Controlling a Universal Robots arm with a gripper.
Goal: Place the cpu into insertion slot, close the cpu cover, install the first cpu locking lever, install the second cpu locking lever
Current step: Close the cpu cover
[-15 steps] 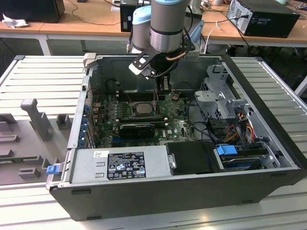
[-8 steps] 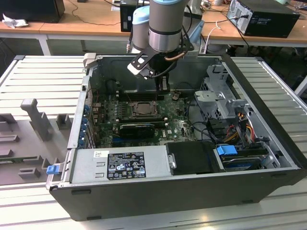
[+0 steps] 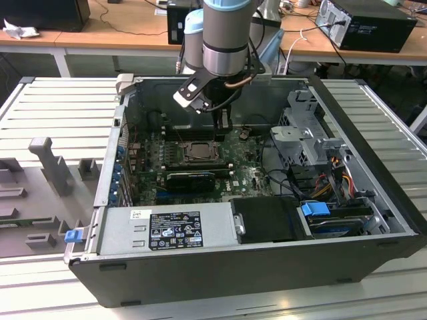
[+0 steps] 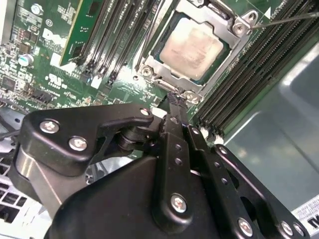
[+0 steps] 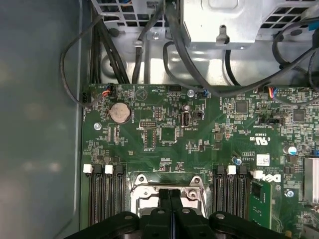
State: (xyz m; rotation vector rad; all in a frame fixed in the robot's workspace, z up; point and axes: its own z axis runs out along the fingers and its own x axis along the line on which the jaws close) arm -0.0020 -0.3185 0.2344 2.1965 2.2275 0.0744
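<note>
The tool [image 4: 174, 99] is being held with its fingers pressed together, nothing being seen between them, and its tip is being kept above the near edge of the cpu cover [image 4: 160, 74], not touching it. Within the cover's cut-out the cpu [image 4: 192, 47] is being shown seated flat in the insertion slot [image 3: 197, 152]. A thin wire lever [image 4: 289, 19] is being seen past the cover's far corner, and memory slots [image 4: 249, 74] are being seen beside the cover. The chip is being judged light, stiff and fragile, best taken by its edges. The lever is being judged springy, best pressed near its free end.
</note>
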